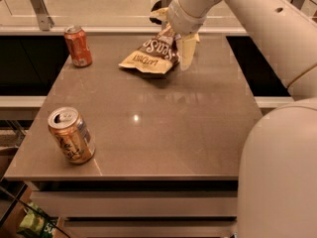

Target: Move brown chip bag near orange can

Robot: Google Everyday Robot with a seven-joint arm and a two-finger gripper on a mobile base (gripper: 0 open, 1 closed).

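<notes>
The brown chip bag lies at the back middle of the table, cream-yellow end toward the left, its dark right end raised. My gripper is down over that raised right end. It is open, with one cream finger just right of the bag and the other behind it. The bag rests on the table. The orange can, pale golden with a silver top, stands at the front left corner, far from the bag.
A deeper red-orange can stands at the back left of the grey-brown table. A pale ledge with metal posts runs behind the table. My arm's white body fills the right foreground.
</notes>
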